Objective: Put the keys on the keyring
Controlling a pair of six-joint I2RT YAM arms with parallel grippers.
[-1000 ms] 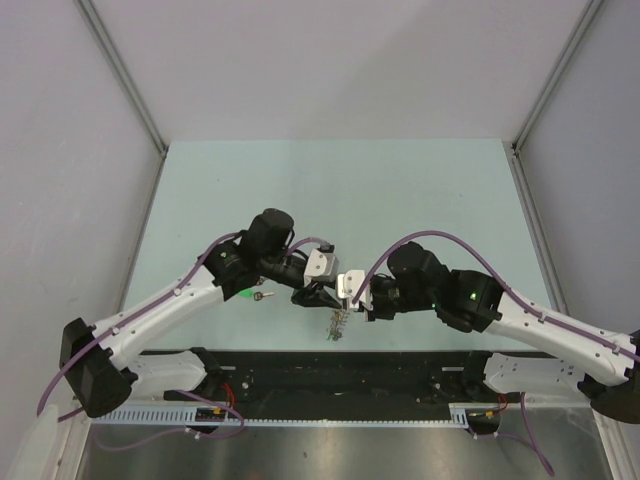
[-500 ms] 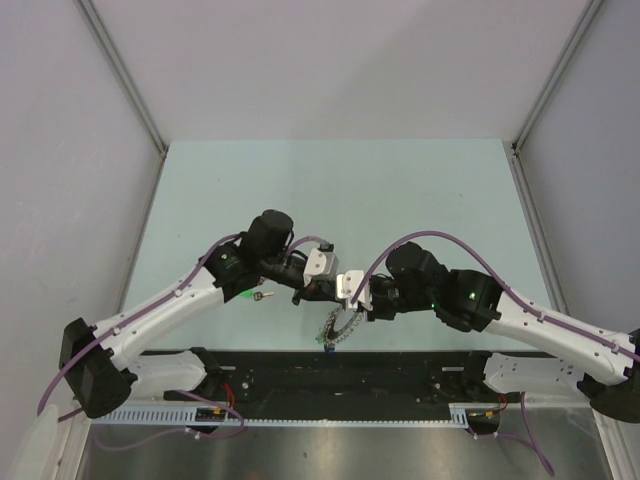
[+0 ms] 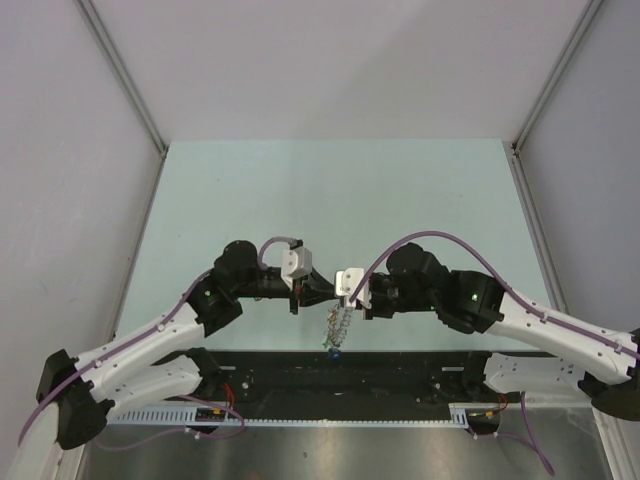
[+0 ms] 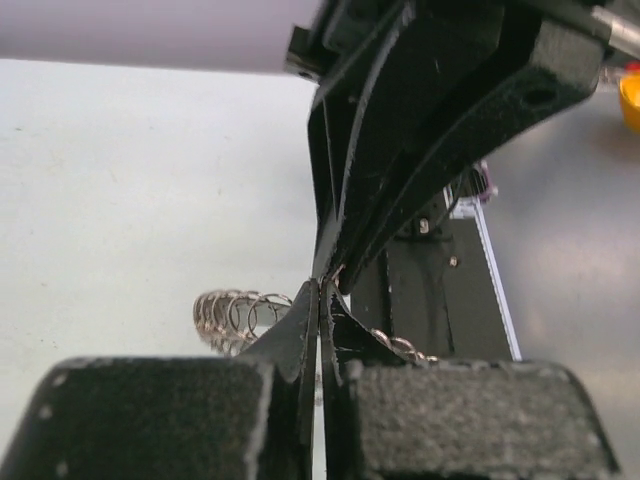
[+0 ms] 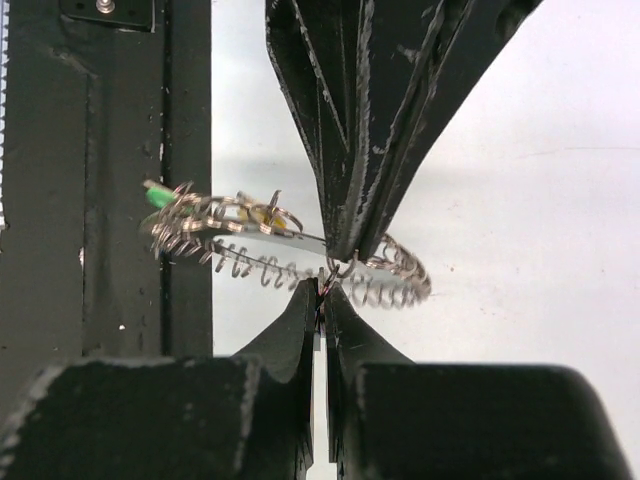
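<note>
The keyring [image 3: 337,325] is a wire ring strung with many small rings and hangs between my two grippers above the table's near edge. Keys with a green head [image 5: 155,193] and a yellow head [image 5: 256,212] hang on it. My left gripper [image 3: 318,293] is shut on a small ring of the keyring. My right gripper [image 3: 335,292] meets it tip to tip, shut on a thin metal piece [image 5: 322,288]; I cannot tell whether that piece is a key or a ring. The small rings also show in the left wrist view [image 4: 232,312]. Any loose keys are hidden.
The pale green table [image 3: 330,190] stretches away behind the grippers. The black base rail [image 3: 400,365] runs just below the hanging keyring. Grey walls stand on both sides. An orange-yellow object [image 4: 630,95] shows at the right edge of the left wrist view.
My left arm's elbow has swung down and to the left, now covering the small loose key seen on the table before. The keyring fanned out half a second ago and hangs straight again.
</note>
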